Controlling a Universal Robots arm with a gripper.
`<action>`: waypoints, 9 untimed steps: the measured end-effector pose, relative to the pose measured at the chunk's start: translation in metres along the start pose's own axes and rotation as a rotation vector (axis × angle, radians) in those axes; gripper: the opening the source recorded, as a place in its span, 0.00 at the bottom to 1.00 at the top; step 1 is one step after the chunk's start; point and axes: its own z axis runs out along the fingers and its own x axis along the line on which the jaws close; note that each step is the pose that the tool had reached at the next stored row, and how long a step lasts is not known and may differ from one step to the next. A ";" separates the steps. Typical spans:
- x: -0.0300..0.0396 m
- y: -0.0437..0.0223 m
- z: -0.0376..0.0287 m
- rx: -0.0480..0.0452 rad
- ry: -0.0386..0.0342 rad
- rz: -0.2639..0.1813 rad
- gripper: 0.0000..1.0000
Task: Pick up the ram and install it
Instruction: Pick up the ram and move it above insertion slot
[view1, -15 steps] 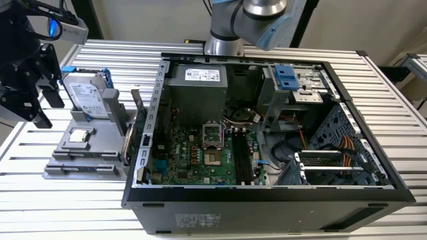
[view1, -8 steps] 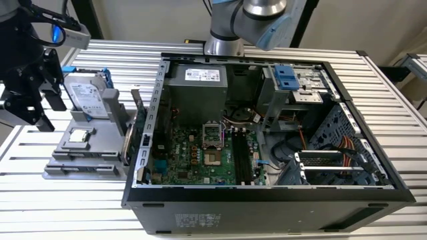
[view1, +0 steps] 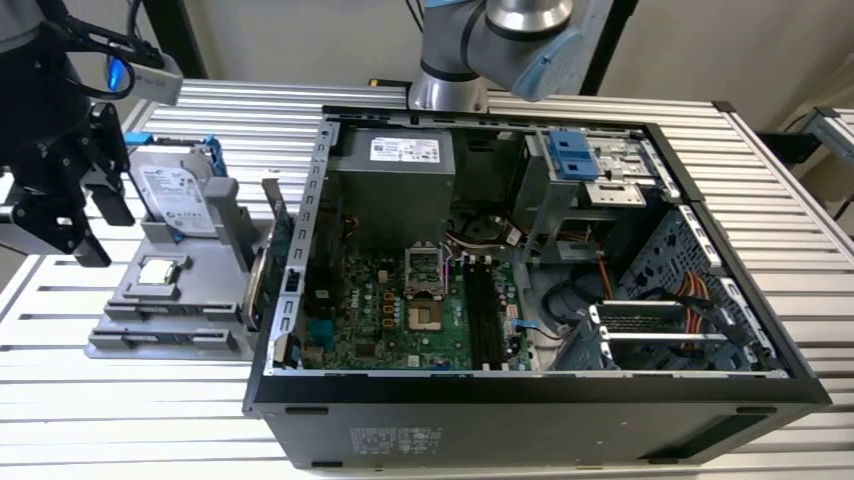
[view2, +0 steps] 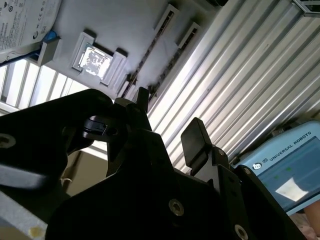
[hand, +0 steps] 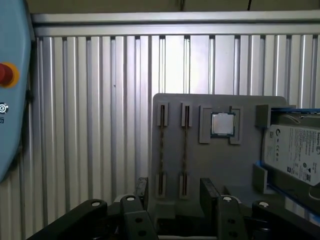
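Ram is seen as two slim sticks (hand: 161, 148) (hand: 185, 148) standing on edge in parallel slots of a grey holder (hand: 240, 165), which lies on the slatted metal counter (view1: 134, 400). Beside the slots, a small square silver CPU chip (hand: 222, 124) is seated in its own recess. A silver hard drive (hand: 295, 155) in a blue frame is propped at the holder's far side from the sticks. In the exterior view the holder is placed just to the left of an open computer case (view1: 534, 400), whose motherboard is exposed.

The jaws are spread wide and nothing is held between them. In the first wrist view one black finger (hand: 142, 190) and the other (hand: 210, 192) are seen on either side of the slot ends, and no contact with the sticks can be made out. In the exterior view the black tool is raised above the counter at the holder's left. A blue pendant (hand: 10, 100) with a red button is seen at the counter's edge.
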 end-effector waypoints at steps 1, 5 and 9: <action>-0.0001 0.0000 0.0004 -0.0001 0.0012 0.000 1.00; -0.0002 0.0000 0.0030 0.0002 0.0045 0.000 1.00; -0.0003 -0.0001 0.0055 0.0001 0.0072 0.000 1.00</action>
